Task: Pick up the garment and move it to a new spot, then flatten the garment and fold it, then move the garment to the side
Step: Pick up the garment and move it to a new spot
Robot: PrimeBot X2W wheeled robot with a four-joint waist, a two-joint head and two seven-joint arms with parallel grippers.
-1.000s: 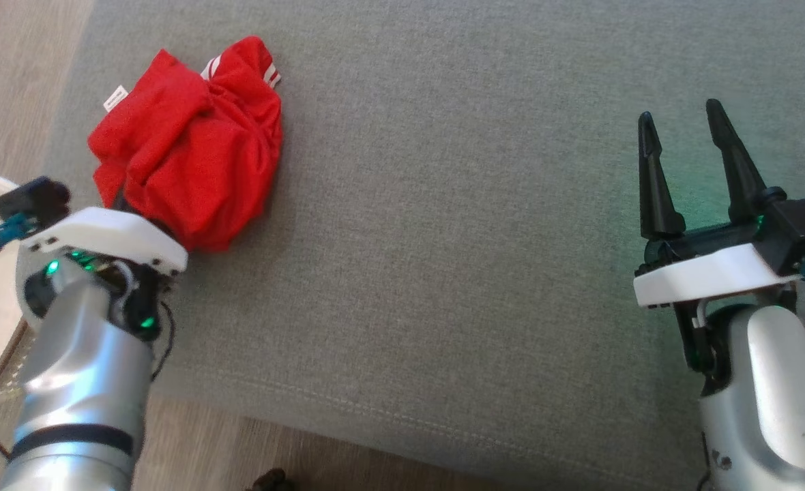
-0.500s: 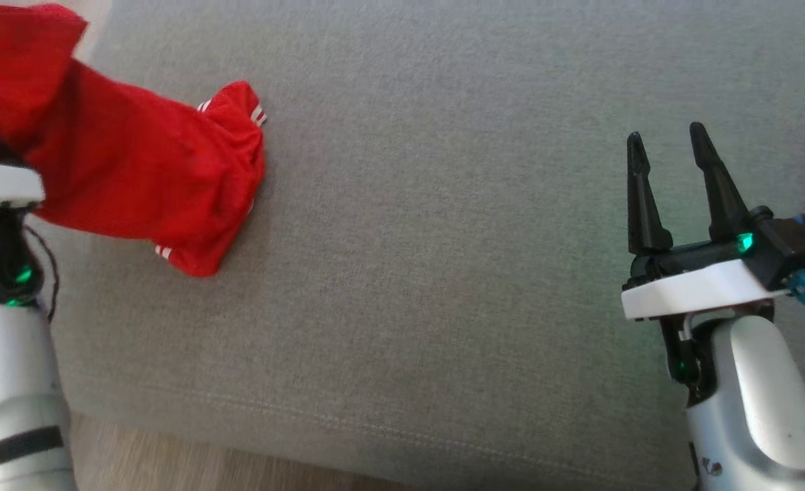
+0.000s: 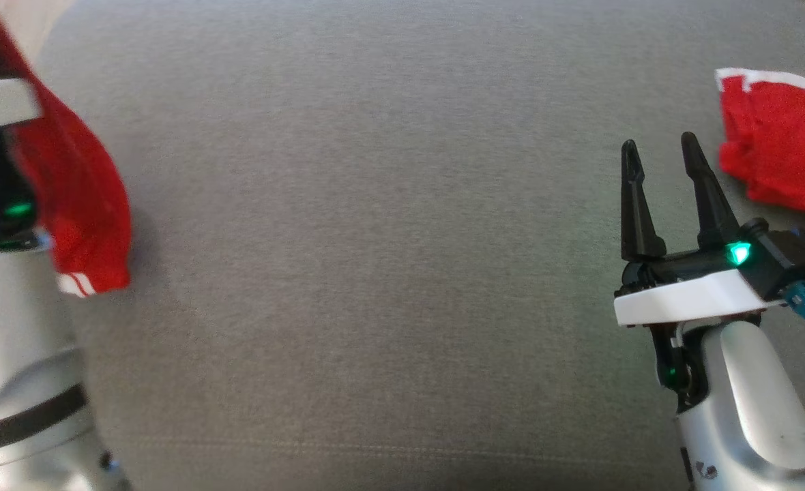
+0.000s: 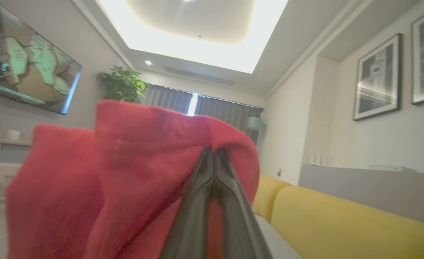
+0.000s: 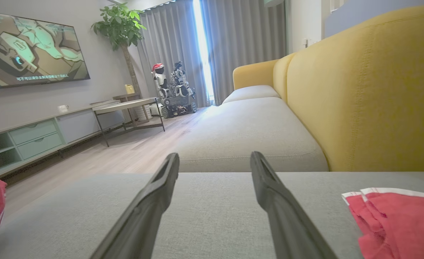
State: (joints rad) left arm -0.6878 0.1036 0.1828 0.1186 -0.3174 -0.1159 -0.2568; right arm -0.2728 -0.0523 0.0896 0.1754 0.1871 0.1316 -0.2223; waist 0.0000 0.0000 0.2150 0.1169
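Soft red garment (image 4: 125,162) pinched tight in the left gripper (image 4: 213,158).
It is floppy and light; grab an edge. The right gripper (image 3: 658,146) gapes, holding nothing.

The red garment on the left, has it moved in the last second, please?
Yes: upward. The red garment lay bunched on the grey cushion; it hangs from the left gripper.

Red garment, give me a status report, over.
Left gripper shut on red garment, hanging at left. Right gripper open, empty, above grey cushion. Other red cloth lies at far right, beside right gripper.
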